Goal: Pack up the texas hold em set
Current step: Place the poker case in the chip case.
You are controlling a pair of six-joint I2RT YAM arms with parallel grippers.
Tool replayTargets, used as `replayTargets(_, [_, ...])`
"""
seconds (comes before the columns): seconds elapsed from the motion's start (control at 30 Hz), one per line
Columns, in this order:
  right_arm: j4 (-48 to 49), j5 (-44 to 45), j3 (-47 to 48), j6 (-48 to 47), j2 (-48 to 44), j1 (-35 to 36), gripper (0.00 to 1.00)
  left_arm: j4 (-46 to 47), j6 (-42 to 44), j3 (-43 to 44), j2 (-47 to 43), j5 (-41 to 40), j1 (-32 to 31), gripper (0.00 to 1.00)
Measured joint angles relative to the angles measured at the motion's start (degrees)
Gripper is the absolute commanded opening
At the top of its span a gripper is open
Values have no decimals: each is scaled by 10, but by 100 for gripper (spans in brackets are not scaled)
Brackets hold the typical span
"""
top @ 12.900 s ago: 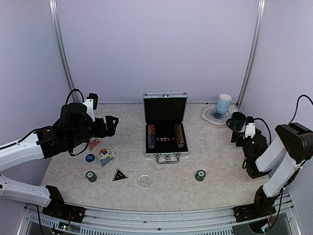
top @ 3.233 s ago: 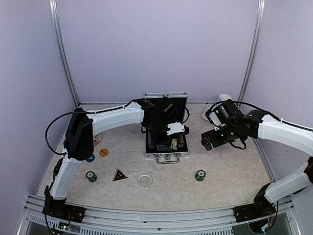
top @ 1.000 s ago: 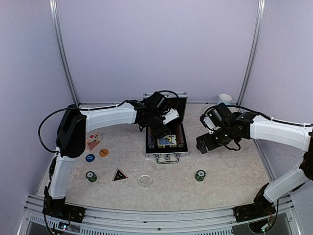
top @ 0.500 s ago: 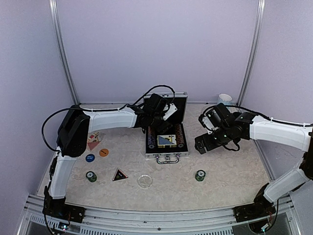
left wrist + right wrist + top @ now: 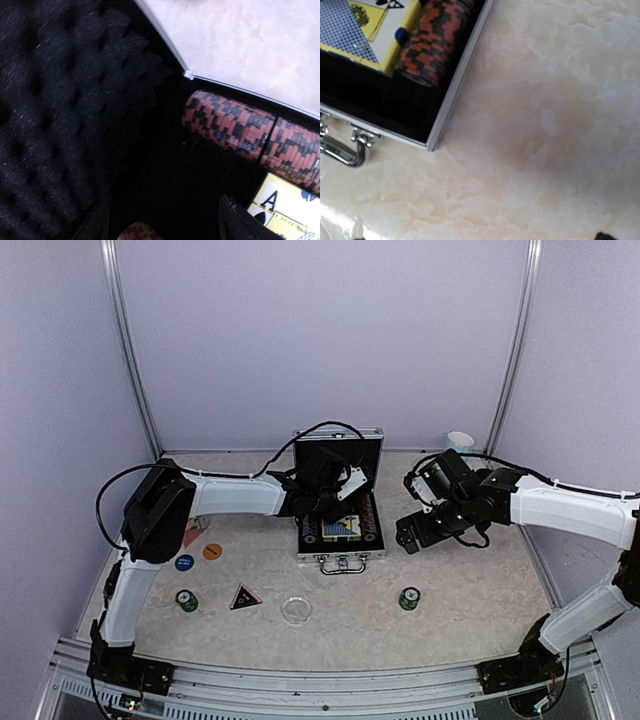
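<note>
One blue deck (image 5: 341,528) — now inside briefcase (image 5: 325,557)

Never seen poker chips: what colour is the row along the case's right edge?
The chip row is orange-red with black checks; clearest in right wrist view.

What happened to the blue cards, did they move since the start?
Yes. The blue card deck went right, from a spot near the black triangle into the open case.

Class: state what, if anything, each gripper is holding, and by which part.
Nothing is held. The left gripper has its fingers apart over the briefcase's black interior, nothing between them. The right gripper is open above the table beside the briefcase.
</note>
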Motion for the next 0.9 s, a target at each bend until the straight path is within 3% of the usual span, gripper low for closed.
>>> replayTargets(0.4, [-12,4,1,5,0,10,99,-49,59,23,13,44,-4,70])
replayTargets(0.9, [-14,5,5,6,5,19,99,-94,60,28,13,77,1,70])
